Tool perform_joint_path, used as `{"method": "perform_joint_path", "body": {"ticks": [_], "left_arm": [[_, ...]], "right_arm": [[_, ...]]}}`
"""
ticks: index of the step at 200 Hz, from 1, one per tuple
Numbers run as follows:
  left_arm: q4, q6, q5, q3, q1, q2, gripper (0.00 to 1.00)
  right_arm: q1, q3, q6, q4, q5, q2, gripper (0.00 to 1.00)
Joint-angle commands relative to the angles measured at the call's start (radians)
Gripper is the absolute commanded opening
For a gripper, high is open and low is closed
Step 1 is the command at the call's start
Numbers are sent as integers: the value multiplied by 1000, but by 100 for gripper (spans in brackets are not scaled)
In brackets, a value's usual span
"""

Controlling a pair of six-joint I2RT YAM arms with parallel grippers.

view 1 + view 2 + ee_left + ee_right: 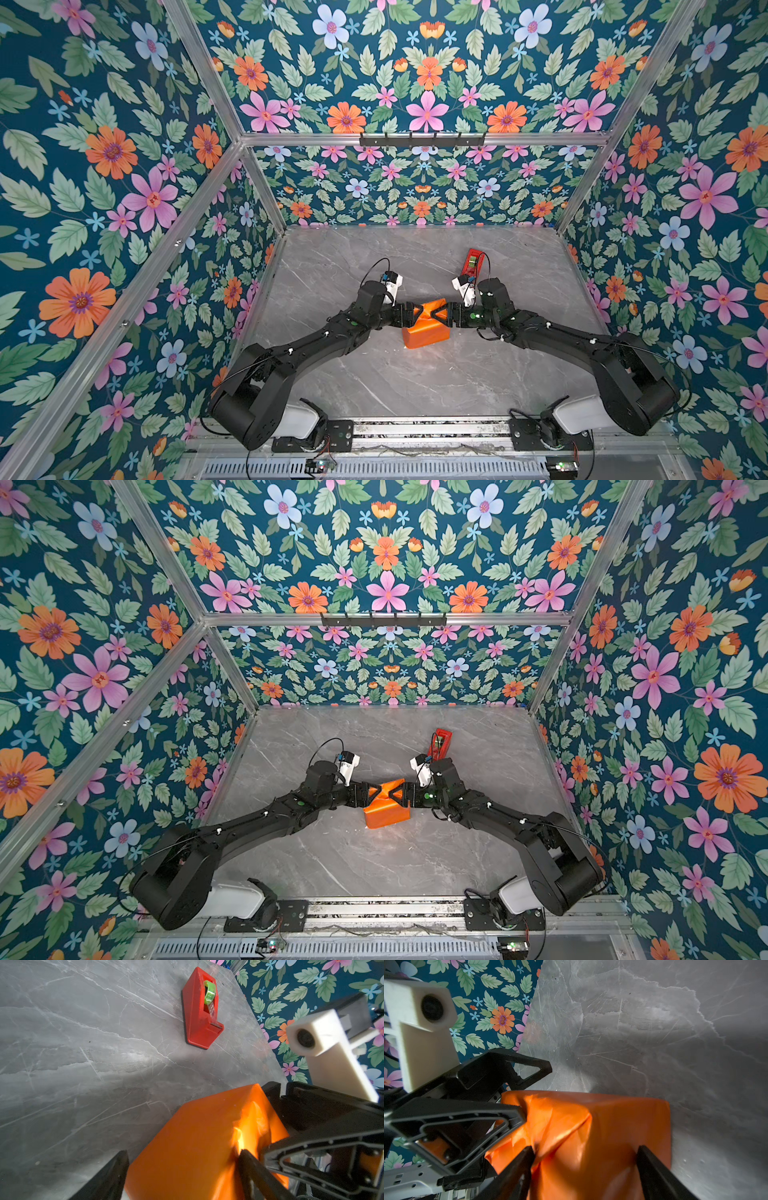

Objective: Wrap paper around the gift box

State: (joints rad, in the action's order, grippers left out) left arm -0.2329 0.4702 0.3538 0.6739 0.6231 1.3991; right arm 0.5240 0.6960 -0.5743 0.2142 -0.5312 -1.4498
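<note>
- Open table (332, 266) is lying bare left of the arms, out to the wall edge.
- The left gripper (419, 314) is standing with jaws spread, tips pressing one folded end of the paper (426, 334) mid-table.
- The gift box is lying hidden inside (no blue showing).
- The right gripper (437, 314) is pressing the opposite end, jaws likewise apart.
- The tape dispenser (199, 1014) is showing its green roll most clearly in the left wrist view; in both top views a wrist camera is covering its near end.

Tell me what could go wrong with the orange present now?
The paper looks loosely folded at both ends, with no tape visible; the tape dispenser sits apart. If the left gripper and right gripper, both open and pressing those ends, back off, the folds may spring open. Pressing harder might tear the creases.
</note>
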Motion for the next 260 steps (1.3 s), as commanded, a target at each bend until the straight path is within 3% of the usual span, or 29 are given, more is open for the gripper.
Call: {"method": "perform_joint_path", "body": {"ticks": [1, 45, 144, 212, 260], "left_arm": [[118, -41, -13, -14, 1, 15, 84], [111, -64, -12, -22, 3, 27, 83], [106, -83, -25, -26, 3, 33, 82], [118, -88, -38, -19, 3, 30, 82], [128, -93, -48, -14, 2, 27, 82]], "right_arm": [[4, 1, -48, -45, -8, -1, 78], [6, -5, -176, 65, -25, -11, 82], [30, 44, -175, -32, -39, -16, 90], [74, 77, -2, -308, 105, 52, 93], [97, 108, 89, -397, 186, 78, 94]]}}
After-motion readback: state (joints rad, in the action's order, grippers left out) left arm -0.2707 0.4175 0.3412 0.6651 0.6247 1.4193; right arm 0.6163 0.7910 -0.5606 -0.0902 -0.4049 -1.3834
